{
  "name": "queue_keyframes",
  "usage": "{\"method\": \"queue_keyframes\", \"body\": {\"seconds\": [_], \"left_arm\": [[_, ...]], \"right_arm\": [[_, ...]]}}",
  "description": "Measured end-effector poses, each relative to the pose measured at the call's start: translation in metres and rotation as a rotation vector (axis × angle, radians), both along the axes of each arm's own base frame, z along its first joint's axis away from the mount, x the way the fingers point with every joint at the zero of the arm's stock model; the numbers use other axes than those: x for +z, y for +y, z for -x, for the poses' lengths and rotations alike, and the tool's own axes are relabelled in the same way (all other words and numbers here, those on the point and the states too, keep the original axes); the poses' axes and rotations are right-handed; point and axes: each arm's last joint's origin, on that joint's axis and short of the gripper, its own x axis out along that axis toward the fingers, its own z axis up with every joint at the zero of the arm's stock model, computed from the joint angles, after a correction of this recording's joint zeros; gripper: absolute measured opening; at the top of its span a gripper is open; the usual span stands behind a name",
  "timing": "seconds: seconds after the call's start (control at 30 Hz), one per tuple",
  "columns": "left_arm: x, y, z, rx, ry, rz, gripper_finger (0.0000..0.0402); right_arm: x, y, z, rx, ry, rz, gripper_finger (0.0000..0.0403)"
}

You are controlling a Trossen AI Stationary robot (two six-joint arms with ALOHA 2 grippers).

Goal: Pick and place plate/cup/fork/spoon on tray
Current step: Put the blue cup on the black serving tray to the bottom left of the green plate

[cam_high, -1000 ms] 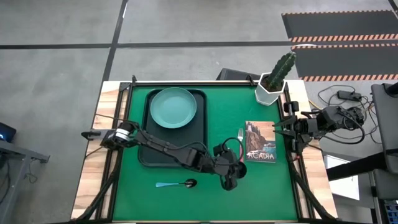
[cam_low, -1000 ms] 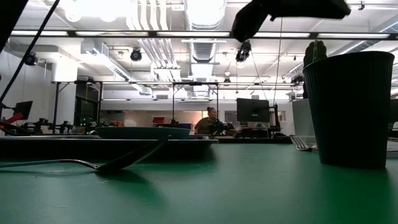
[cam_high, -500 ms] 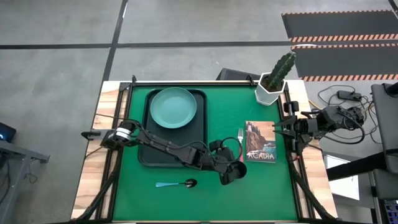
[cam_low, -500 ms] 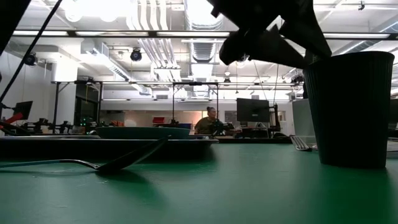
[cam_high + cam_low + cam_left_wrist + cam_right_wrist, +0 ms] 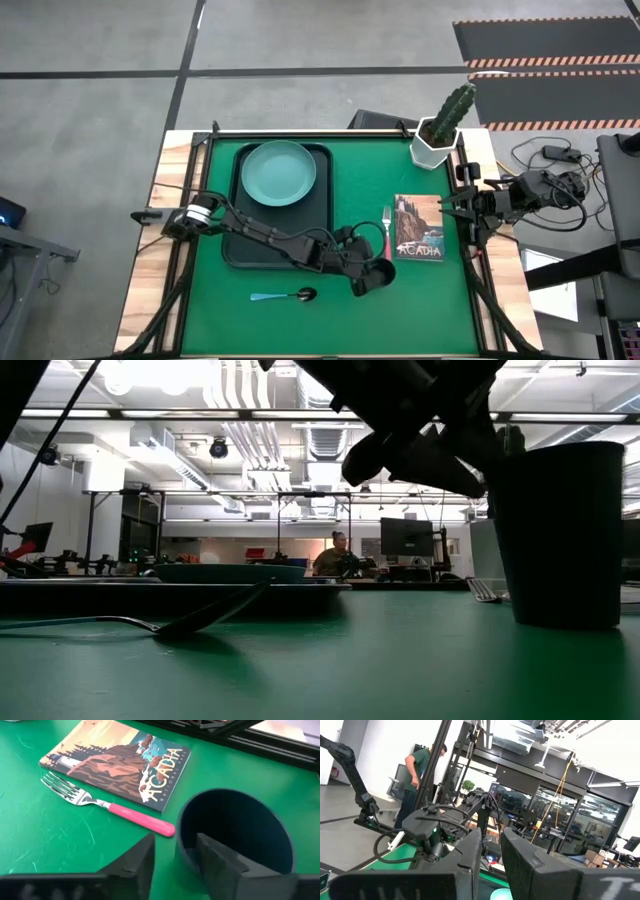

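Observation:
The dark cup stands upright on the green mat, at the right in the low view. My left gripper is open over the cup's rim, with one finger over its hollow and the other outside its wall. I cannot tell whether it touches. The red-handled fork lies beside the cup. The blue-handled spoon lies near the front edge. The teal plate rests on the far half of the black tray. My right gripper waits at the right edge, its fingers a little apart with nothing between them.
A picture book lies flat just right of the fork. A white pot with a cactus stands at the far right corner. A person stands in the room beyond the table.
My left gripper has come down from high above the mat to the cup's rim. Its fingers have spread apart on the way. The cup, fork and spoon have stayed where they were.

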Motion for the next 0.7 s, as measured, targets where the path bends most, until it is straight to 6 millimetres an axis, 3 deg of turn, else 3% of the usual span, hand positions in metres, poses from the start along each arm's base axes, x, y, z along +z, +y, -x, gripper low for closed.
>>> {"method": "queue_keyframes", "body": {"seconds": [0.2,0.4,0.5,0.7], "left_arm": [[-0.002,0.000,0.000,-0.002,-0.001,0.010,0.0010],[0.008,0.000,0.000,0.011,-0.047,0.038,0.0002],[0.029,0.001,0.006,0.013,-0.085,0.053,0.0001],[0.074,0.011,0.048,0.061,-0.009,0.071,0.0001]], "right_arm": [[0.000,0.000,0.000,0.000,0.000,0.000,0.0063],[0.000,0.000,0.000,0.000,0.000,0.000,0.0063],[0.000,0.000,0.000,0.002,0.006,-0.006,0.0063],[-0.001,0.000,0.000,-0.001,0.011,-0.005,0.0063]]}}
